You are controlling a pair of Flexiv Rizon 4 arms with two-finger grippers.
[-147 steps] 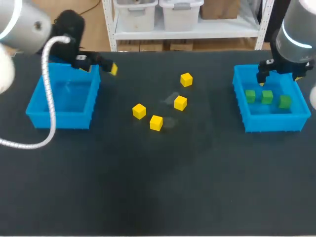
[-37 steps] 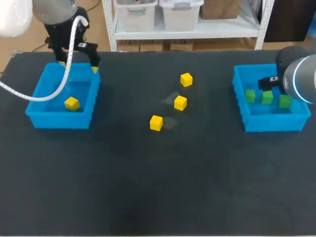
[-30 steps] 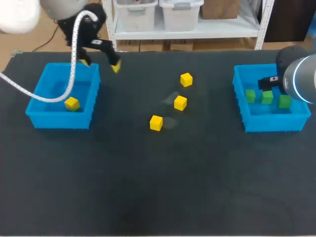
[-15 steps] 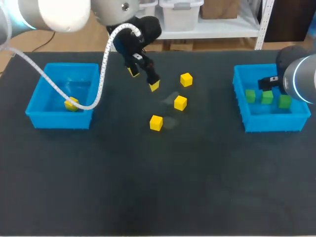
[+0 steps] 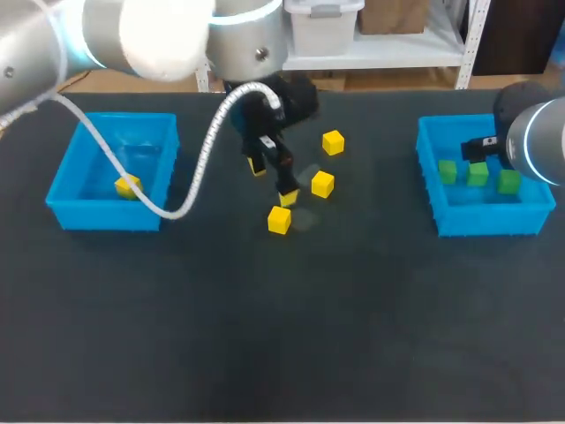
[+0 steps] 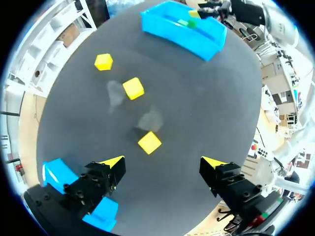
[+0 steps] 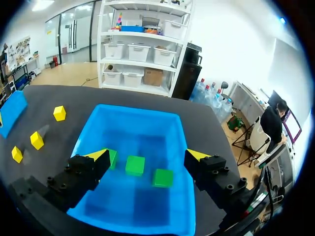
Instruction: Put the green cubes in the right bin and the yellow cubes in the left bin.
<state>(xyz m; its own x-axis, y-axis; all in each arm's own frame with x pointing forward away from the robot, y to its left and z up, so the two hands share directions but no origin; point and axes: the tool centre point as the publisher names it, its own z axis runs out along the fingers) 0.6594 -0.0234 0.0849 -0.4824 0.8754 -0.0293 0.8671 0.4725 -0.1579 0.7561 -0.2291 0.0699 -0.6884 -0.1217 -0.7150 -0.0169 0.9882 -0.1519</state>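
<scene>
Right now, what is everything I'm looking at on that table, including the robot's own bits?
Table: one, dark, under everything.
Left bin: one, blue, table's left side.
Right bin: one, blue, table's right side.
Yellow cubes: four; one in the left bin, three loose mid-table.
Green cubes: three, in the right bin.
Left fingers: two, yellow-tipped, open, above the loose cubes.
Right fingers: two, yellow-tipped, open, above the right bin.

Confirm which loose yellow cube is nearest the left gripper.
The frontmost yellow cube, just ahead of the left gripper; the middle cube and rear cube lie farther off.
</scene>
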